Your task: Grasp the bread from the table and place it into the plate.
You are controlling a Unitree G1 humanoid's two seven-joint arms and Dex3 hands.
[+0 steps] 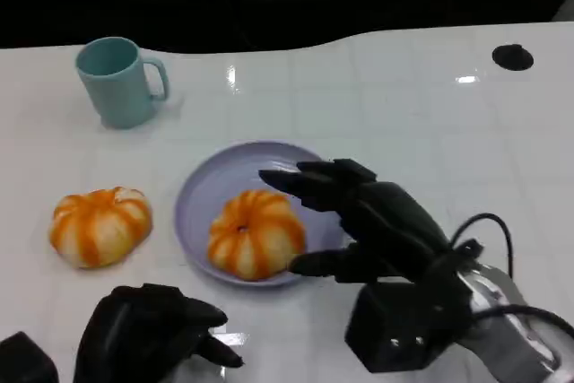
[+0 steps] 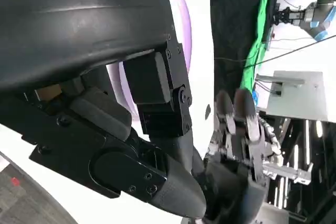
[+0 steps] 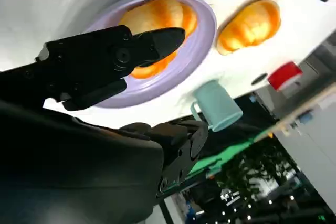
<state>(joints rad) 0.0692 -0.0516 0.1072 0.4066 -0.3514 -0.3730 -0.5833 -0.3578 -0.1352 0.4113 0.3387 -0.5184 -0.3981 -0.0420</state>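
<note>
1 bread (image 1: 256,233) lies in the plate (image 1: 202,190); another bread (image 1: 99,225) sits on the worktop (image 1: 404,105). The right hand (image 1: 359,217) hovers beside the plate, fingers spread, empty. The left hand (image 1: 148,334) rests curled, holding nothing.

The right hand (image 1: 359,221) hangs spread over the plate's (image 1: 202,187) right half, just beside the bread (image 1: 256,233) lying in it, blocking that side. A second bread (image 1: 99,225) sits left of the plate with a bare strip of bench (image 1: 404,105) between. The teal mug (image 1: 118,81) stands well back; behind the plate lies open bench.
</note>
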